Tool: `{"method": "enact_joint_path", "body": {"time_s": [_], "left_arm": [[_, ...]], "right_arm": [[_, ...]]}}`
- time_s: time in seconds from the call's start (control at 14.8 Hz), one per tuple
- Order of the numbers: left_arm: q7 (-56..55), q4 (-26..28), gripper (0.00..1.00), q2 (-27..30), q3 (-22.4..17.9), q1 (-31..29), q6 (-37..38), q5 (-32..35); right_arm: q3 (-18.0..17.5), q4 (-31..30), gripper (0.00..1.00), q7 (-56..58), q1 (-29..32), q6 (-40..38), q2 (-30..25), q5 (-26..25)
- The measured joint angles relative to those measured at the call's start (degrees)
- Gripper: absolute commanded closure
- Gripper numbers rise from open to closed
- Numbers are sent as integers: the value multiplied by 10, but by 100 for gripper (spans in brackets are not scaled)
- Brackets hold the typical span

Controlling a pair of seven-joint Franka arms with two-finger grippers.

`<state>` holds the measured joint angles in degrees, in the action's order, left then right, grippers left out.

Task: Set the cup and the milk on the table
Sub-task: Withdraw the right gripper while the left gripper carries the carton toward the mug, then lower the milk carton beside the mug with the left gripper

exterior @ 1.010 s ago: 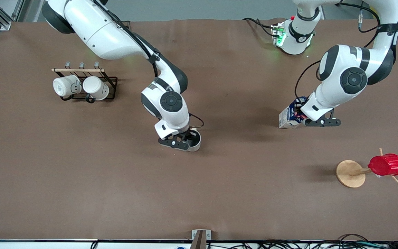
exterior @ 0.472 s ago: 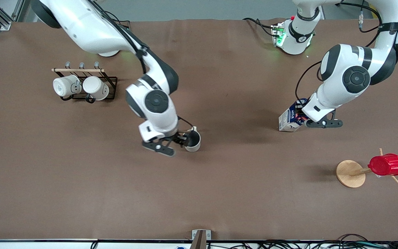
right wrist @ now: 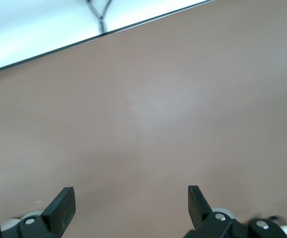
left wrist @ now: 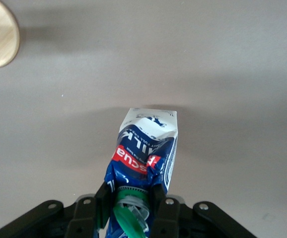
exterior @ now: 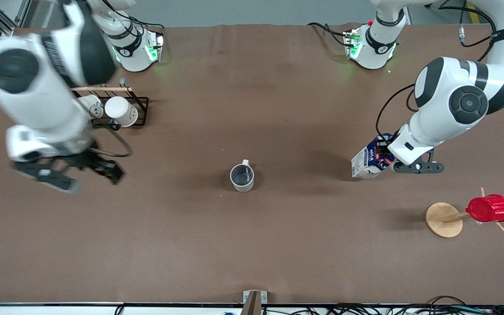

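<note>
We note the cup (exterior: 242, 177) standing upright on the table (exterior: 252, 245), mid-table, free of any gripper: a small cream mug, dark grey inside, its little loop handle turned toward the robots' bases. Toward the left arm's end, about level with the cup, the milk (exterior: 371, 159) leans tilted, a gable-top carton of glossy blue and white card with a red band; whether its base touches the matte brown surface we cannot tell. The left gripper (left wrist: 136, 208) is clamped on the carton's crumpled gable, black fingers (left wrist: 159, 204) either side of the round green cap (left wrist: 130, 215). The right gripper (right wrist: 128, 204) hangs over bare table toward the right arm's end, its fingers spread wide and holding nothing. Beside it, a black wire rack (exterior: 123, 114) with a wooden rail carries two bright white mugs (exterior: 120, 111). Nearer the front camera than the milk, a round wooden stand (exterior: 443, 219) bears a red ribbed cup (exterior: 489, 208) on a peg.
</note>
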<state>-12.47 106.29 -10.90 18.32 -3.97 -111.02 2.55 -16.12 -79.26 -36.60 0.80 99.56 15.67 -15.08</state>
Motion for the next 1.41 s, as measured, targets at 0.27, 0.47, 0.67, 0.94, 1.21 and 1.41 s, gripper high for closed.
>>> {"method": "enact_joint_path", "body": {"time_s": [0.27,0.47,0.67,0.94,1.21,1.41], "left_arm": [[-47,-71,93,-35,1,31,27,0],[-88,-82,93,-45,1,63,29,0],[-125,-90,93,-52,2,91,29,0],[-191,-129,93,-91,2,148,29,0],[-221,-162,93,-138,1,194,29,0],[-240,-178,93,-160,1,218,29,8]], "right_arm": [[163,0,0,227,0,-76,-71,113],[224,-2,0,315,0,-121,-104,139],[228,-8,0,341,-7,-148,-109,142],[225,-16,0,341,-26,-149,-109,142],[221,-16,0,344,-30,-149,-109,142],[221,-16,0,347,-30,-149,-109,142]]}}
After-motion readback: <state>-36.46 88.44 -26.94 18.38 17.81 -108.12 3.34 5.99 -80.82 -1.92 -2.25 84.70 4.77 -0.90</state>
